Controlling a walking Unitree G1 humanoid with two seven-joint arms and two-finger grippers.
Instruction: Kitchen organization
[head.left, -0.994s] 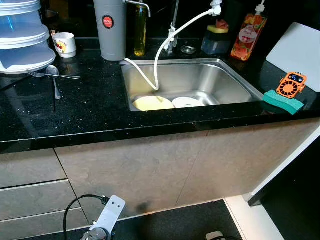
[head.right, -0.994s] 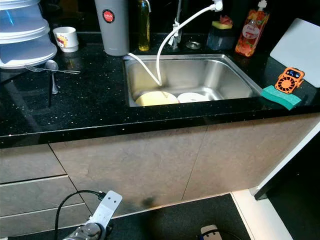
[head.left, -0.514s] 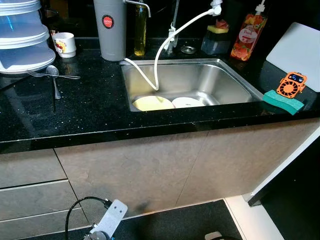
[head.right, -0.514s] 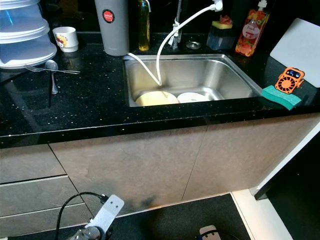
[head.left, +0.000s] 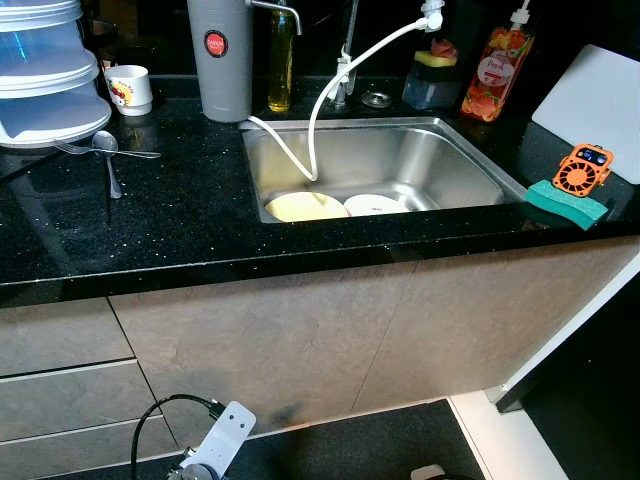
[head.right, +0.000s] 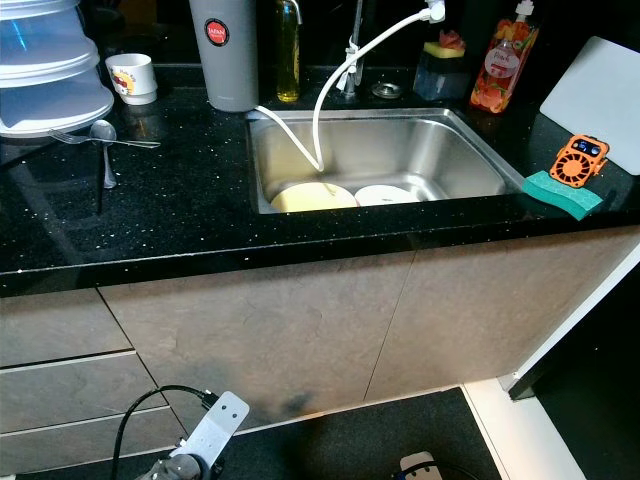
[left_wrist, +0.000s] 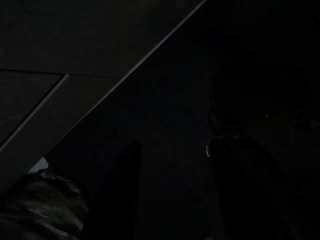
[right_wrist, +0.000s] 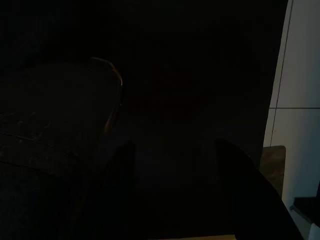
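Left tool (left_wrist: 172, 195) and right tool (right_wrist: 175, 190) hang in shadow, fingers parted, gripping nothing

Black speckled counter (head.left: 190, 225) over beige cabinets (head.left: 300, 340).

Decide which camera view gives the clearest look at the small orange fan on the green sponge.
The right eye view: the small orange fan sits unobstructed atop the green sponge, well inside the frame. The left eye view shows it equally sharp but nearer the edge. Both wrist views are too dark to help.
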